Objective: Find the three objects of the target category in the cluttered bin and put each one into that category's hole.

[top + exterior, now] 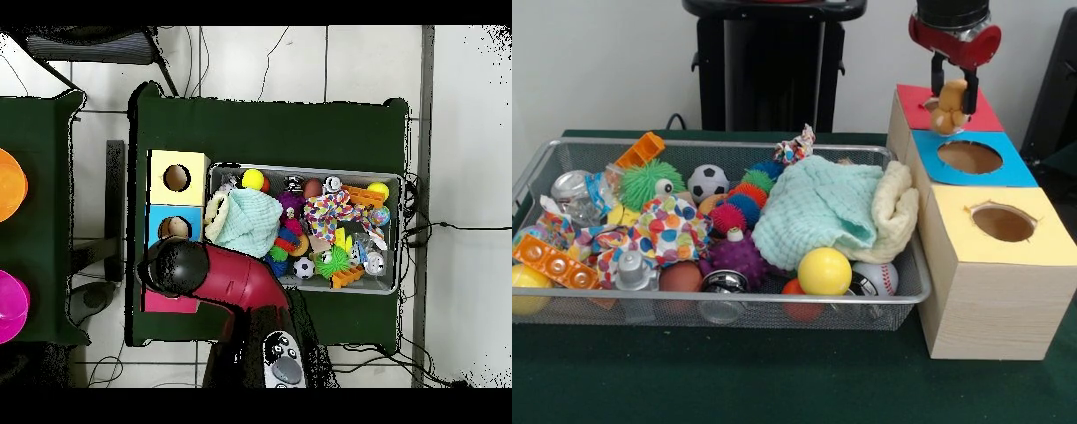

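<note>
My gripper [952,95] hangs at the right in the front view, open around a small orange-tan soft toy [948,113]; I cannot make out stripes on it. It is letting the toy go just above the red panel [914,102], whose hole is hidden behind the toy. The wire-mesh bin [733,300] lies to the left, full of clutter. A pale cream soft thing [896,212] lies at the bin's right end, partly under a mint-green cloth [817,208]. In the overhead view the arm's head [175,266] hides the gripper and most of the red panel [165,301]; the bin [300,167] lies to its right.
The blue-panelled hole [969,157] and the yellow-panelled hole [1003,223] sit in front of the red one. The bin holds spiky balls [740,256], a yellow ball [824,270], a soccer ball [707,182], a baseball [878,276] and an orange block [554,261].
</note>
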`<state>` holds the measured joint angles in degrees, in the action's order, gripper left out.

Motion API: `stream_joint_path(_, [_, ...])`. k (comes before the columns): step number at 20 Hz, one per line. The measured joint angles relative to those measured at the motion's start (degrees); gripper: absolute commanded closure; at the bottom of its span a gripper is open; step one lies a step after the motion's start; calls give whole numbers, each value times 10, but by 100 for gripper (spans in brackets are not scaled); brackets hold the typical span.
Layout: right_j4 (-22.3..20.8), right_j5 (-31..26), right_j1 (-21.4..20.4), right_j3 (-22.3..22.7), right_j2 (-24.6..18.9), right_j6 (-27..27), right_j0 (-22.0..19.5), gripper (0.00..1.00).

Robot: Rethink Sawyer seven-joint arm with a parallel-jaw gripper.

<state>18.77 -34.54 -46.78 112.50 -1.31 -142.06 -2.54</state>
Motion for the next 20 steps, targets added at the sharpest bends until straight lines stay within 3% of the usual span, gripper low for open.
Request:
stream_joint_path(8, [7,0,-7,9,8,0,7,0])
stream_joint_path(20, [27,-5,-33,52,22,0,54,0])
